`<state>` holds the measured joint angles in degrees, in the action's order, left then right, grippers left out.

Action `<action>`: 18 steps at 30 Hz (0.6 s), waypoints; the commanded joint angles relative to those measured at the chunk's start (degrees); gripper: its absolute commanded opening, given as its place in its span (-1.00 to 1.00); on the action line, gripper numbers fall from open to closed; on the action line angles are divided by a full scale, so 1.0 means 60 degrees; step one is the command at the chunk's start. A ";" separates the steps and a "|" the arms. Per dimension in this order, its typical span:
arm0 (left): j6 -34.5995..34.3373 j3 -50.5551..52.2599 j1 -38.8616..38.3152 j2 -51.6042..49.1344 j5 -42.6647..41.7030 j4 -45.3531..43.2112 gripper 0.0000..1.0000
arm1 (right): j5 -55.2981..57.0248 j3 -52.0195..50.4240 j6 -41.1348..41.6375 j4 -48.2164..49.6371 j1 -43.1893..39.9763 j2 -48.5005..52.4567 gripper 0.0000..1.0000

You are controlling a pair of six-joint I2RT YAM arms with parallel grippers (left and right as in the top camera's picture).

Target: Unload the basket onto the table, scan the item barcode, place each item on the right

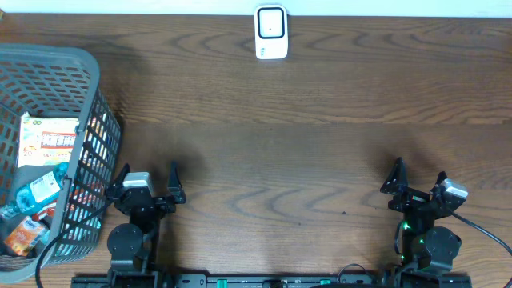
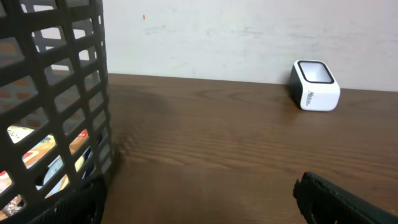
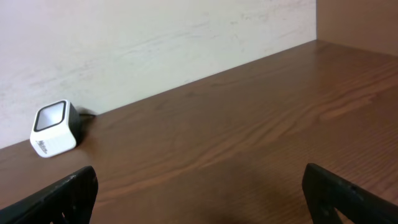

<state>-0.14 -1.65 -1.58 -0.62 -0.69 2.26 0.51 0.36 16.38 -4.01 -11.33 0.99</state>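
Note:
The white barcode scanner (image 1: 271,32) stands at the table's far edge, its window facing up; it also shows in the left wrist view (image 2: 314,85) and the right wrist view (image 3: 55,127). Packaged items lie in the grey basket (image 1: 90,72) at the left: a white and orange packet (image 1: 48,140), a blue one (image 1: 40,190) and an orange one (image 1: 24,236). My left gripper (image 1: 150,170) (image 2: 199,202) is open and empty just right of the basket wall (image 2: 56,74). My right gripper (image 1: 418,171) (image 3: 202,196) is open and empty at the near right.
The brown wooden table (image 1: 288,152) stretches between the two arms and the scanner. A pale wall (image 3: 155,37) runs behind the scanner. A black cable (image 1: 488,232) trails from the right arm.

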 commanded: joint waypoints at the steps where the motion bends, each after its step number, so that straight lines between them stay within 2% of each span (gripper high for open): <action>1: 0.0058 0.0229 0.0047 0.0066 -0.1151 -0.0036 0.95 | 0.0073 -0.0007 0.0124 -0.0036 0.0029 -0.0040 0.98; 4: 0.0047 0.0102 0.0047 0.0066 -0.2422 -0.0229 0.96 | 0.0073 -0.0007 0.0124 -0.0036 0.0029 -0.0040 0.98; 10: -0.0015 -0.1206 0.0044 -0.0397 -0.3213 -0.0091 0.95 | 0.0073 -0.0004 0.0124 -0.0036 0.0029 -0.0040 0.99; 15: -0.0018 -0.3399 0.0044 -0.2091 -0.3209 0.0688 0.96 | 0.0073 -0.0007 0.0124 -0.0036 0.0029 -0.0040 0.98; 18: -0.0525 -0.5107 0.0047 -0.3526 -0.3184 0.1341 0.96 | 0.0073 -0.0007 0.0124 -0.0036 0.0029 -0.0040 0.98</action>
<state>-0.38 -23.73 -1.58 -15.44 -18.57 7.97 0.51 0.36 16.38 -3.99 -11.33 0.99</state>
